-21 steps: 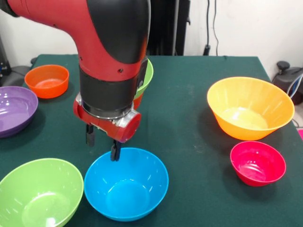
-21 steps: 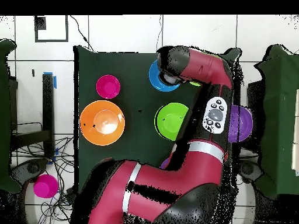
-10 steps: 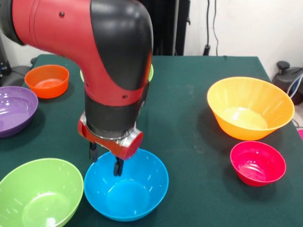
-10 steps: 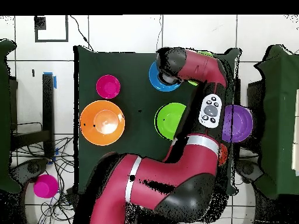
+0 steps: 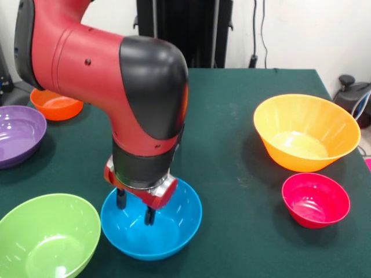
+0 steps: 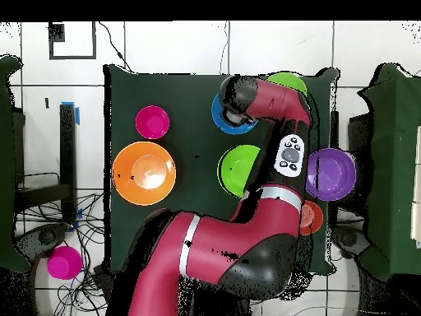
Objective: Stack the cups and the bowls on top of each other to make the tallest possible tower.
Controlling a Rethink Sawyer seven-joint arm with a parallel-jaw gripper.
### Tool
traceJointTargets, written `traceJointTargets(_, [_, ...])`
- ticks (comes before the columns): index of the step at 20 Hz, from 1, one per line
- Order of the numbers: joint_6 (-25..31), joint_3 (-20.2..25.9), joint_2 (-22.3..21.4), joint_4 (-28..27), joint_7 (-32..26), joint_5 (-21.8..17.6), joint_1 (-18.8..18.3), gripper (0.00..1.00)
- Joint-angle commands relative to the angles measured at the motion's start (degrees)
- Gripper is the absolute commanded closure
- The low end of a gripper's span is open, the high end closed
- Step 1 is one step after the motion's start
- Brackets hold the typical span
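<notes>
Blue bowl (image 5: 168, 231), glossy, round, upright, near front edge of green surface (image 5: 232, 145), left of centre in front view. Gripper (image 5: 135, 207) lowered over its far rim, fingers (image 5: 150, 215) slightly apart, one inside the rim, one outside; grip not confirmed. Lime-green bowl (image 5: 46, 237) just beside, to the left. Purple bowl (image 5: 17, 133) and small orange-red bowl (image 5: 55, 105) farther left. Large orange bowl (image 5: 306, 132) and small pink-red bowl (image 5: 316, 200) close together, right.

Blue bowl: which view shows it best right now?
Front view. The blue bowl shows most of its rim, inside and outer wall, with the claw reaching down at its far rim, fingers apart. In the overhead view the arm covers most of the bowl, leaving a blue crescent.
</notes>
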Motion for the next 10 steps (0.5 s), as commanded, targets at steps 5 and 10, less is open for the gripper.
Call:
traceJointTargets(5, [-2.80, 2.95, -0.42, 2.32, 6.85, -0.31, 0.13, 0.00])
traceJointTargets(10, [2.18, 0.74, -4.91, 3.86, 6.10, -0.78, 1.10, 0.00])
